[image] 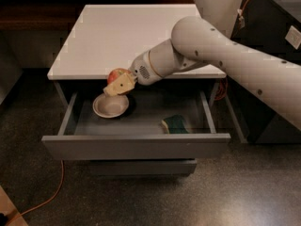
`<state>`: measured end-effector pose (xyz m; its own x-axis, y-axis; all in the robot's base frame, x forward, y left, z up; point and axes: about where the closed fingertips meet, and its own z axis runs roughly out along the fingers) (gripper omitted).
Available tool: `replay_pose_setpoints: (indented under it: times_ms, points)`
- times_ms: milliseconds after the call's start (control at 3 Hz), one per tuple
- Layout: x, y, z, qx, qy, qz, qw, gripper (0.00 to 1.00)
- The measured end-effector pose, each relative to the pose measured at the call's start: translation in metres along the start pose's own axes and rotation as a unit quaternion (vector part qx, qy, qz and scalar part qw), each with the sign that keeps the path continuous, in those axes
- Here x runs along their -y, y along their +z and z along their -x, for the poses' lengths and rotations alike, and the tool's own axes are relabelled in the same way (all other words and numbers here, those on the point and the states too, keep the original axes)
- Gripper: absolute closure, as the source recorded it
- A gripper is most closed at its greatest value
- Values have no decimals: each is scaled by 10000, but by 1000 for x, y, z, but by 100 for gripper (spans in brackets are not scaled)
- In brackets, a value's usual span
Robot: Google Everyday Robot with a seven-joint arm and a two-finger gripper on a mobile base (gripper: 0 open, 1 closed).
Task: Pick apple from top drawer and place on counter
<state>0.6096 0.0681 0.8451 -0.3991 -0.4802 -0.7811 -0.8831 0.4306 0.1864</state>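
One gripper (116, 84), clamped on the apple (115, 73), hangs just above the beige bowl (110, 107) in the open top drawer (136, 146). Sponge (175, 124) is in there too.

Beige bowl (110, 106) upright, just below the claw (115, 82). Dark green sponge (175, 124) to its right, nearer the camera, well apart. Orange cable (52, 192) on speckled floor (254, 192), bottom left. Black cabinet (275, 27) at right.

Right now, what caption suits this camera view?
Gripper holds the apple over the bowl in the open top drawer, near the counter.
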Motion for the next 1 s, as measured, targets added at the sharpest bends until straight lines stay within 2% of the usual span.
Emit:
replay_pose_setpoints:
  times_ms: [667,1000]
  points:
    - [89,0,42,22,472,-231,9986,100]
    - [123,-3,59,26,604,-552,9966,85]
